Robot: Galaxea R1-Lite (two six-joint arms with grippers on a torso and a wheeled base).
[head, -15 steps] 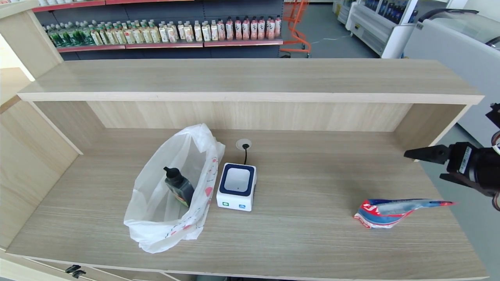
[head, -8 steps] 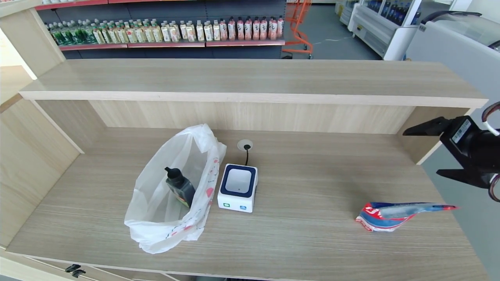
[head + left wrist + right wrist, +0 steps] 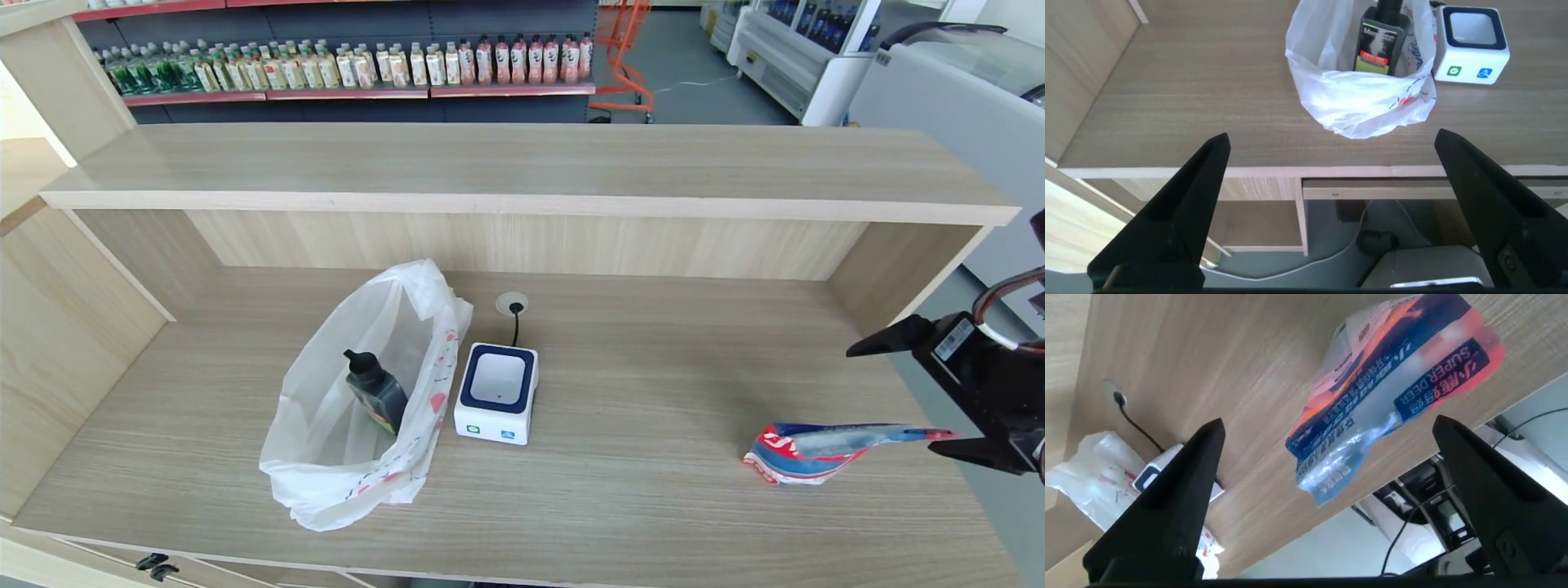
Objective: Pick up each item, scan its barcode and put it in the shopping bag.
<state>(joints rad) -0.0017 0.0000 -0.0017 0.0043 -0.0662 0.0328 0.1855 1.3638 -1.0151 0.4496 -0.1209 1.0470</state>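
Lying on wood-grain counter [image 3: 653, 392], glossy crinkled red-blue pouch [image 3: 808, 451] beside wide-spread right end effector [image 3: 890, 398]; left end effector [image 3: 1333, 140] equally wide

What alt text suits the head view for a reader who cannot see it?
The right pincer hangs open beside a red-and-blue pouch near the right edge of the wooden counter. Further left, a white barcode scanner sits beside a plastic shopping bag holding a dark bottle.

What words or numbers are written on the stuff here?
Pouch: white print slanting along it, a brand name, not spelled out here.
Bottle: white print on its label, too small to read.
Scanner: two little picture signs, one green and one blue, no readable words.
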